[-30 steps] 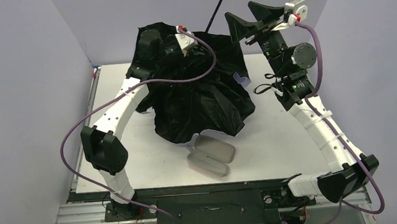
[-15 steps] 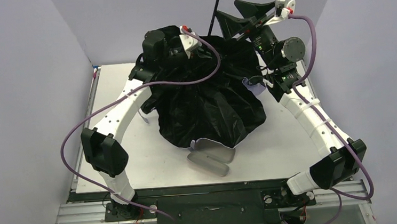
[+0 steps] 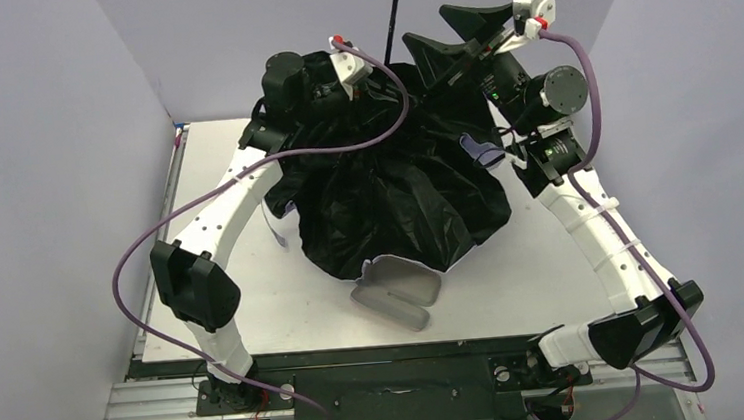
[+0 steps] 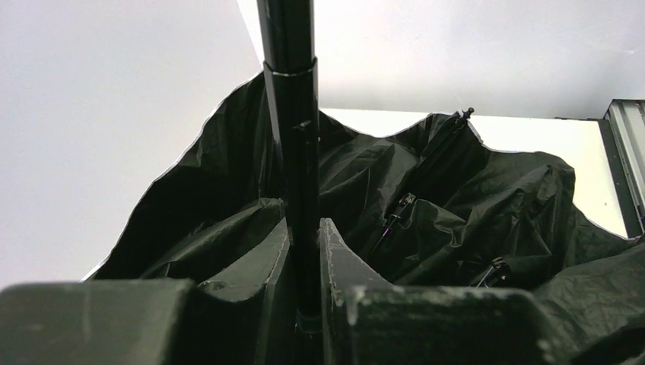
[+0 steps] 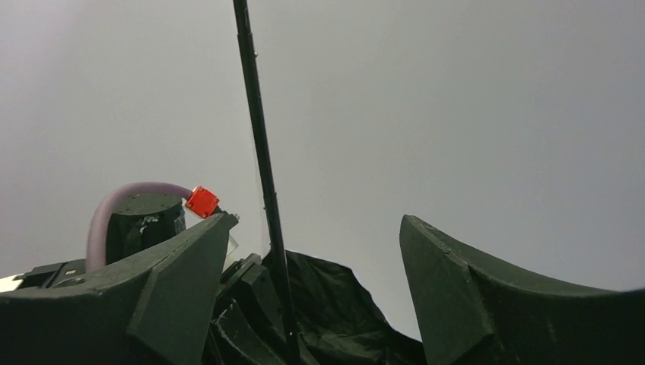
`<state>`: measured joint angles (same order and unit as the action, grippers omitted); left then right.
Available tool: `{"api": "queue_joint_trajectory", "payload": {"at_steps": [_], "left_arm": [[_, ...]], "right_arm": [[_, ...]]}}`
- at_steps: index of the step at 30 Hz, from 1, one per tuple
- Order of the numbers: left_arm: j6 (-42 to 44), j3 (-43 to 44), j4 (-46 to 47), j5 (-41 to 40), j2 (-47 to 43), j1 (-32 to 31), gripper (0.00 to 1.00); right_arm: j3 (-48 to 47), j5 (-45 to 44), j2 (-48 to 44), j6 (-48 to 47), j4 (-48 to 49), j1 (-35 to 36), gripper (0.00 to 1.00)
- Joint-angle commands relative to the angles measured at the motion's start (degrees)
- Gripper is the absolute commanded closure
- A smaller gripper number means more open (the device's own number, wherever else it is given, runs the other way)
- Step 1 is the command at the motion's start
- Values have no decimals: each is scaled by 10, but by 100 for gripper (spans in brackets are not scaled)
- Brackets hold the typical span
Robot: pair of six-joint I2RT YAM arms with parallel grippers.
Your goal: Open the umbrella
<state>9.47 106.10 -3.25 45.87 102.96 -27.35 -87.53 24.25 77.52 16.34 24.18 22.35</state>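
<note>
The umbrella [image 3: 397, 198] lies upside down mid-table, its crumpled black lining facing up and slivers of lavender fabric [image 3: 479, 149] showing at the rim. Its thin black shaft [image 3: 395, 13] rises steeply out of the top of the overhead view, so the handle is out of view. My left gripper [image 4: 304, 222] is shut on the shaft [image 4: 293, 114] low down, just above the canopy. My right gripper [image 5: 316, 219] is open and raised beside the shaft [image 5: 262, 167], which passes near its left finger [image 5: 182, 266] without touching. In the overhead view the right gripper [image 3: 426, 23] hangs to the right of the shaft.
An oval pinkish-grey hard case [image 3: 397, 293] lies open on the white table [image 3: 225, 302] just in front of the canopy's near edge. Grey walls close in the left, back and right. The left arm's purple cable [image 3: 343, 147] drapes over the canopy.
The shaft has swung from leaning right to nearly upright, and its handle has left the top of the view. The canopy has shifted right and bulged. My right gripper has moved left towards the shaft.
</note>
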Motion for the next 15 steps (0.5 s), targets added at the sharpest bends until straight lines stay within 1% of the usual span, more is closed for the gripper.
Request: {"api": "queue_joint_trajectory", "payload": {"at_steps": [1,4,7,11,13,15], "left_arm": [[9,33,18,16,-35,-15,100],[17,35,4,17,-37,-20,100],[24,43,-15,18,-36,-27,100],[46,51,-51,22,-32,-36,100],[55,47,-62,25,-32,-39,100],[69,40,-78,26,-33,-42,100]], "right_arm": [[-56,-11,25,-44,-49,12,24],[-67,-5,37,-58,-62,19,29],[-71,-4,43,-60,-54,24,31],[-91,-8,59,-65,-41,28,35],[-94,-20,62,-74,-30,28,39],[-99,-36,64,-81,-15,27,45]]}}
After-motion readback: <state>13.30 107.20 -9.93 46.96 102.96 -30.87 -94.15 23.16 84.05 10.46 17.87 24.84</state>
